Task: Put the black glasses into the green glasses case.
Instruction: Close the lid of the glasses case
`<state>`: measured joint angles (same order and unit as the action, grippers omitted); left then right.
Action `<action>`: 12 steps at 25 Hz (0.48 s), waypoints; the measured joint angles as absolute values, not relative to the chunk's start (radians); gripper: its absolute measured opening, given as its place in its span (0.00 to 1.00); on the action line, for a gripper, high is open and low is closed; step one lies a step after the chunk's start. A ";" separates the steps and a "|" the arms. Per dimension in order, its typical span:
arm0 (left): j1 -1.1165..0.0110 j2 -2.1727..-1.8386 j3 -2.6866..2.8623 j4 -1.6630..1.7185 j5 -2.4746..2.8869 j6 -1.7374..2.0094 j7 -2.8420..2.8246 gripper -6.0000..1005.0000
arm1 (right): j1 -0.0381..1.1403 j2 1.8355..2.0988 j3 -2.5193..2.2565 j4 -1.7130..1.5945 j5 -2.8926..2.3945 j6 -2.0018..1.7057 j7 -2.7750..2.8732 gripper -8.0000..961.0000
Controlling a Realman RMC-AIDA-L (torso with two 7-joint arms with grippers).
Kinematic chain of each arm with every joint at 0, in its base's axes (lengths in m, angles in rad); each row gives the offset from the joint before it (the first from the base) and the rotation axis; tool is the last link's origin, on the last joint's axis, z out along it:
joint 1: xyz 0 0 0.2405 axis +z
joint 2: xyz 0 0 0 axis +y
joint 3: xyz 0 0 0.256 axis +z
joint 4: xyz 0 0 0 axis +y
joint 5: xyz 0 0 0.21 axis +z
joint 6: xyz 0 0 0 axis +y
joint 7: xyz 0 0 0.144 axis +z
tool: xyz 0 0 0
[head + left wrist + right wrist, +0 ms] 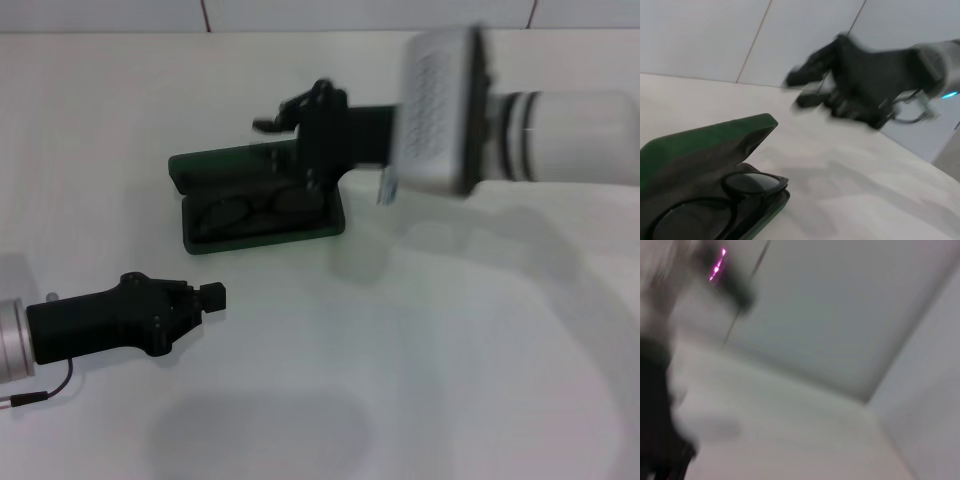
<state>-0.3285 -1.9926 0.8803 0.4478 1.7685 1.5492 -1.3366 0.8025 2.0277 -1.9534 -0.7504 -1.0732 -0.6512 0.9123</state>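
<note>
we see the green glasses case (258,205) lying open on the white desk (450,380), toward ten o'clock from the desk's middle, its lid raised along the far edge. the black glasses (262,209) lie inside its dark-lined tray, lenses side by side; in the left wrist view the same glasses (715,197) sit in the tray under the raised lid of the case (695,145). the right pincer (272,115) reaches in from three o'clock and hangs over the far edge of the case, near twelve o'clock of it, with nothing between its fingers; it is blurred, and we cannot tell how wide it stands. in the left wrist view it (800,87) shows above the desk, beyond the case. the left pincer (214,297) sits low at about eight o'clock, well apart from the case, its fingers drawn narrow together and holding nothing.
</note>
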 joint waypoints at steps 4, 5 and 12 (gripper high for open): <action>-0.338 -1.995 0.880 0.448 1.766 1.549 -1.334 0.07 | 0.650 2.023 -1.696 -0.746 -1.021 -0.931 0.972 0.20; -0.341 -1.995 0.880 0.448 1.766 1.547 -1.334 0.07 | 0.620 2.022 -1.628 -0.730 -1.019 -1.010 0.996 0.20; -0.376 -1.999 0.886 0.441 1.768 1.501 -1.340 0.07 | 0.511 2.002 -1.246 -0.450 -1.028 -1.374 1.018 0.20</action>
